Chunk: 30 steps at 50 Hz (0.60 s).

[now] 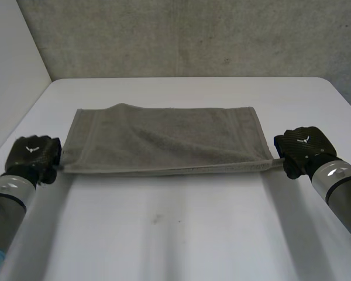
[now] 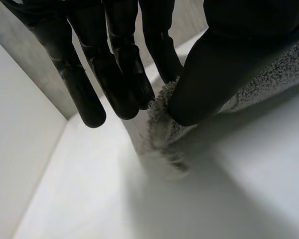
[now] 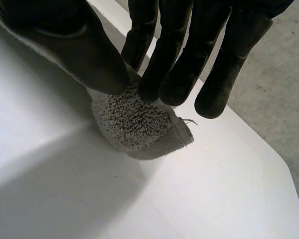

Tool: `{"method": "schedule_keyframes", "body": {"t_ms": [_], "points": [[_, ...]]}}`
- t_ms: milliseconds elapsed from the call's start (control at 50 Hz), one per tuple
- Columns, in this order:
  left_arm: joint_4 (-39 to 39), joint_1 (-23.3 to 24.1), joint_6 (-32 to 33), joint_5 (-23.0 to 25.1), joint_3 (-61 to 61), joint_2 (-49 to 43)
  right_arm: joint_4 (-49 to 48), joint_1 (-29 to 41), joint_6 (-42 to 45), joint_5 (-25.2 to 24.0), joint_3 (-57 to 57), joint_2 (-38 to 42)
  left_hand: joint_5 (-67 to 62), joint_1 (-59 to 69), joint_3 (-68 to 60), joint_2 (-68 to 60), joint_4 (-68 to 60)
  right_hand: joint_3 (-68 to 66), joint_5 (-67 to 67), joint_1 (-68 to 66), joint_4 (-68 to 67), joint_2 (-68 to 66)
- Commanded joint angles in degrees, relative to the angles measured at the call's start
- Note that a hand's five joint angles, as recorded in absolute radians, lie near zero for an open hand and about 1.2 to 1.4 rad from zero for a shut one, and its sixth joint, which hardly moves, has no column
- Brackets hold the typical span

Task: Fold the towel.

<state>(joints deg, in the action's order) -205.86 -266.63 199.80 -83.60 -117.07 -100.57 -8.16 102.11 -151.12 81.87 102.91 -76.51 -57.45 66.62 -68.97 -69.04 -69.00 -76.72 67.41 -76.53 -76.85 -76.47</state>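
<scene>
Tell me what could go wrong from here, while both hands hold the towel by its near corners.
1. The left hand and the right hand each pinch only the tip of a near corner of the towel, so a corner could slip out during the fold.
2. The towel's far edge bulges near its left end, so the edges may not line up.

No readable text, labels or numbers
</scene>
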Motion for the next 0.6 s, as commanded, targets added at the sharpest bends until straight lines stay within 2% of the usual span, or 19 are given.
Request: {"method": "schedule_keyframes", "body": {"t_ms": [20, 80, 100, 120, 140, 160, 240, 280, 360, 400, 420, 440, 460, 480, 500, 520, 560, 580, 600], "points": [[3.34, -2.21, 1.37, 4.48, -3.68, 14.93, 11.5, -0.33, 7.15, -0.22, -2.71, -3.29, -12.55, 13.38, -11.03, -10.96, -11.0, -3.28, 2.59, -3.47, -3.15, -3.53], [5.64, -3.37, 3.22, 6.69, -4.48, 18.3, 20.68, -2.43, 14.06, -0.4, -3.67, -4.35, -12.55, 13.38, -11.03, -10.96, -11.0, -3.28, 2.59, -3.47, -3.15, -3.53], [8.95, -4.76, 5.66, 8.96, -5.35, 21.35, 24.64, -4.18, 17.84, -0.4, -3.59, -5.05, -12.55, 13.38, -11.03, -10.96, -11.0, -3.28, 2.59, -3.47, -3.15, -3.53], [13.33, -6.25, 8.82, 11.24, -5.88, 24.16, 24.68, -4.2, 17.87, -0.4, -3.59, -5.05, -12.55, 13.38, -11.03, -10.96, -11.0, -3.28, 2.59, -3.47, -3.15, -3.53], [13.38, -6.27, 8.85, 11.26, -5.89, 24.19, 28.16, -5.59, 21.18, -0.23, -3.33, -6.97, -12.55, 13.38, -11.03, -10.96, -11.0, -3.28, 2.59, -3.47, -3.15, -3.53], [17.99, -7.57, 11.98, 13.26, -6.15, 26.37, 31.07, -6.65, 24.0, -0.31, -3.06, -9.68, -12.55, 13.38, -11.03, -10.96, -11.0, -3.28, 2.59, -3.47, -3.15, -3.53], [29.17, -10.39, 18.77, 17.76, -5.8, 29.2, 34.35, -8.95, 27.19, -1.02, -3.24, -14.37, -12.55, 13.38, -11.03, -10.96, -11.0, -3.28, 2.59, -3.47, -3.15, -3.53], [30.15, -11.18, 19.48, 18.55, -5.36, 28.94, 34.44, -10.0, 27.63, -1.98, -3.76, -15.6, -12.55, 13.38, -11.03, -10.96, -11.0, -3.28, 2.59, -3.47, -3.15, -3.53], [27.7, -12.07, 19.4, 19.53, -3.86, 27.88, 32.95, -10.79, 26.93, -6.28, -7.18, -15.86, -12.55, 13.38, -11.03, -10.96, -11.0, -3.28, 2.59, -3.47, -3.15, -3.53], [22.2, -11.46, 17.65, 19.61, -1.33, 22.38, 32.33, -10.79, 26.31, -7.08, -8.25, -14.54, -12.55, 13.38, -11.03, -10.96, -11.0, -3.28, 2.59, -3.47, -3.15, -3.53], [22.17, -11.45, 17.64, 19.61, -1.32, 22.34, 31.55, -10.7, 25.53, -7.34, -9.29, -12.28, -12.55, 13.38, -11.03, -10.96, -11.0, -3.28, 2.59, -3.47, -3.15, -3.53], [18.86, -10.23, 15.72, 19.53, 0.86, 17.82, 30.41, -10.18, 24.74, -7.08, -11.39, -8.0, -12.55, 13.38, -11.03, -10.96, -11.0, -3.28, 2.59, -3.47, -3.15, -3.53], [16.83, -8.39, 13.88, 19.44, 3.14, 14.03, 30.4, -10.18, 24.73, -7.08, -11.41, -7.95, -12.55, 13.38, -11.03, -10.96, -11.0, -3.28, 2.59, -3.47, -3.15, -3.53], [16.8, -8.38, 13.86, 19.44, 3.17, 13.99, 29.18, -9.39, 24.12, -6.47, -14.46, -4.04, -12.55, 13.38, -11.03, -10.96, -11.0, -3.28, 2.59, -3.47, -3.15, -3.53], [14.98, -5.5, 11.86, 18.92, 6.65, 9.47, 29.17, -9.39, 24.11, -6.46, -14.49, -4.0, -12.55, 13.38, -11.03, -10.96, -11.0, -3.28, 2.59, -3.47, -3.15, -3.53], [14.96, -5.48, 11.84, 18.91, 6.68, 9.42, 28.56, -7.99, 23.59, -5.42, -17.53, -0.6, -12.55, 13.38, -11.03, -10.96, -11.0, -3.28, 2.59, -3.47, -3.15, -3.53], [13.12, -0.4, 9.73, 16.81, 13.94, -0.46, 28.11, -5.78, 23.15, -3.83, -20.73, 2.68, -12.55, 13.38, -11.03, -10.96, -11.0, -3.28, 2.59, -3.47, -3.15, -3.53], [13.11, -0.38, 9.73, 16.8, 13.98, -0.51, 27.68, -3.43, 22.8, -2.0, -24.03, 5.9, -12.55, 13.38, -11.03, -10.96, -11.0, -3.28, 2.59, -3.47, -3.15, -3.53], [13.2, 1.01, 9.64, 14.54, 18.15, -4.95, 27.41, -1.84, 22.53, 0.02, -27.72, 9.67, -12.55, 13.38, -11.03, -10.96, -11.0, -3.28, 2.59, -3.47, -3.15, -3.53]]}}
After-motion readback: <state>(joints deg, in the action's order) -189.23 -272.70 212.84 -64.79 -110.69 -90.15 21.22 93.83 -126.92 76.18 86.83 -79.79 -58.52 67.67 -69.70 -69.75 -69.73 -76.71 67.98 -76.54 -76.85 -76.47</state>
